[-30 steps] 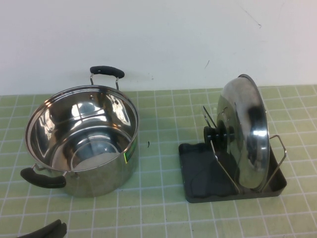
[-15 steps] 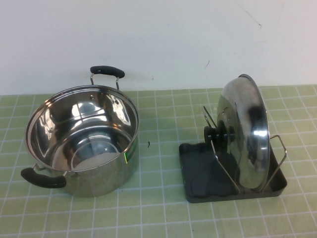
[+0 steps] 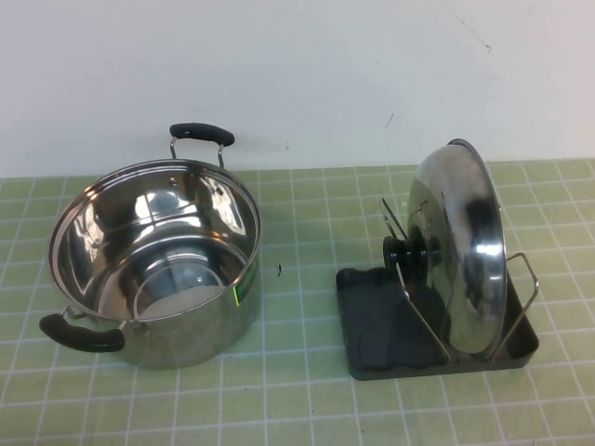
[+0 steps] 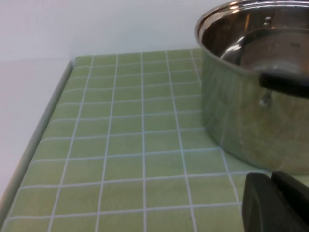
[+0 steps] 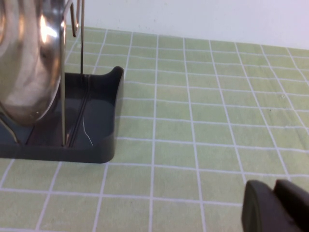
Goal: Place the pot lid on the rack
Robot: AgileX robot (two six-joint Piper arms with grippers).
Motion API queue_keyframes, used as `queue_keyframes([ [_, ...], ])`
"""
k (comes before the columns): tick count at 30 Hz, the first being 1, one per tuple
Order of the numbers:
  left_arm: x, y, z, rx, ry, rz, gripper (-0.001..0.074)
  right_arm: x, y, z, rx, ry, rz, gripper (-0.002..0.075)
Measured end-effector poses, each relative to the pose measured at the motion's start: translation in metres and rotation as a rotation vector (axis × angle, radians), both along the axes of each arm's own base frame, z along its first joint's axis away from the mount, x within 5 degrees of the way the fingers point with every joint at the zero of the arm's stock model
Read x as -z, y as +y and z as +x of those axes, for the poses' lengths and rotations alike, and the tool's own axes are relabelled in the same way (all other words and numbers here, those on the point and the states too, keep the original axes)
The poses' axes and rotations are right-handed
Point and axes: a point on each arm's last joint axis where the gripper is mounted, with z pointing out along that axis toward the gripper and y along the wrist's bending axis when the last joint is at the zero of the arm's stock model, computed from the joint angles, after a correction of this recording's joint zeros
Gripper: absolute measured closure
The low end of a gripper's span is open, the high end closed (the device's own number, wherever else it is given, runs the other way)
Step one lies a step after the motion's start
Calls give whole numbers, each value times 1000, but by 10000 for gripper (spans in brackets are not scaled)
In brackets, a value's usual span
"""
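The shiny steel pot lid (image 3: 460, 251) stands on edge in the dark grey rack (image 3: 381, 321), leaning between its wire loops, with its black knob (image 3: 409, 251) facing left. The lid (image 5: 26, 63) and rack (image 5: 91, 125) also show in the right wrist view. My left gripper (image 4: 270, 186) is shut and empty, low over the tiles beside the steel pot (image 4: 256, 82). My right gripper (image 5: 273, 191) is shut and empty, low over the tiles, apart from the rack. Neither gripper shows in the high view.
The open steel pot (image 3: 153, 260) with two black handles stands at the left on the green tiled mat. A white wall runs behind. The table's edge (image 4: 36, 135) shows in the left wrist view.
The dark tip of my left gripper, seen at the bottom left of the high view one second ago, has drawn back out of that view. Pot, lid and rack have not moved.
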Motion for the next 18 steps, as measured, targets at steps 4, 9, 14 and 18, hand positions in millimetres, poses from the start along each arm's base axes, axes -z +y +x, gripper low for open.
queue_keyframes([
  [4, 17, 0, 3, -11, 5, -23, 737, 0, 0, 0, 0, 0, 0, 680],
  [9, 19, 0, 3, -14, 12, -48, 737, 0, 0, 0, 0, 0, 0, 681],
  [14, 19, 0, 3, -2, 13, -3, 737, 0, 0, 0, 0, 0, 0, 681],
  [18, 19, -1, 3, 1, 12, -12, 737, 0, 0, 0, 0, 0, 0, 684],
])
